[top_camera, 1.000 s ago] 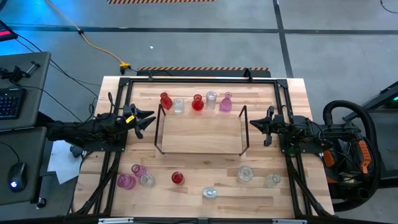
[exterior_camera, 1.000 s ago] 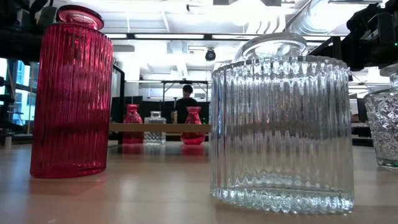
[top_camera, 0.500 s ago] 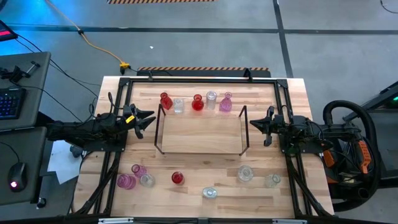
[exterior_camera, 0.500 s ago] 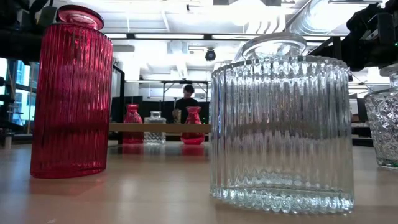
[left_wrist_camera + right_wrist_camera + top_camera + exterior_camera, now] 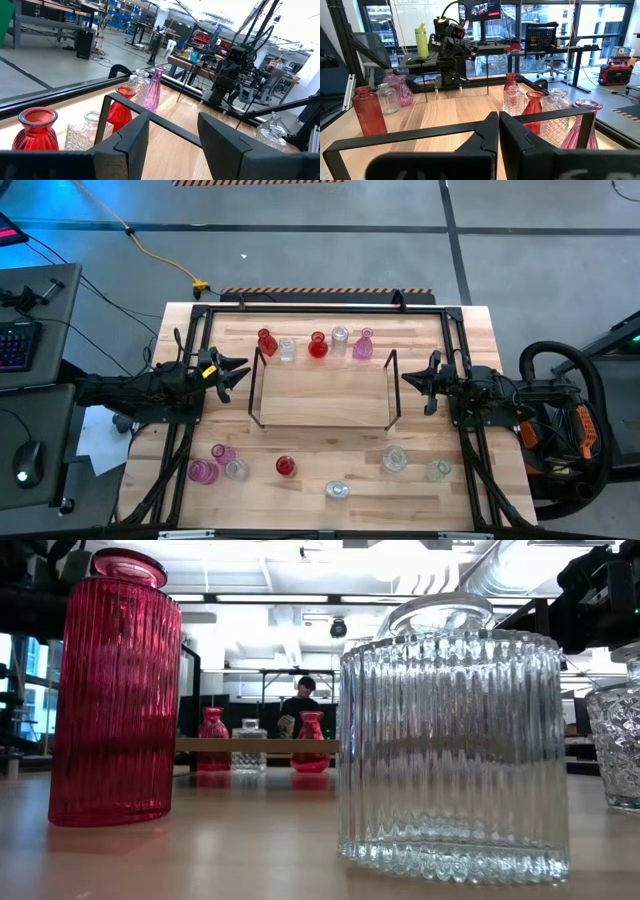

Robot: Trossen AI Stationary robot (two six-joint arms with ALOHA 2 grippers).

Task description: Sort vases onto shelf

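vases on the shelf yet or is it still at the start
Still at the start. The shelf board is bare. Five vases stand in a row on the table behind it, and seven more are scattered on the table in front. Nothing is in hand: the left gripper waits open at the shelf's left end, the right gripper nearly shut at its right end.

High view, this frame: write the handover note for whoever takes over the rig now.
Left gripper open, empty, beside the shelf's left end. Right gripper shut, empty, at its right end.
The black-wire, wooden-base shelf holds nothing.
Five glass vases stand in a far row behind it: two red, two clear, one pink.
Seven wait near the front edge: pink-and-clear cluster, ribbed red vase, clear ones.
Nothing is sorted yet; all twelve are left.
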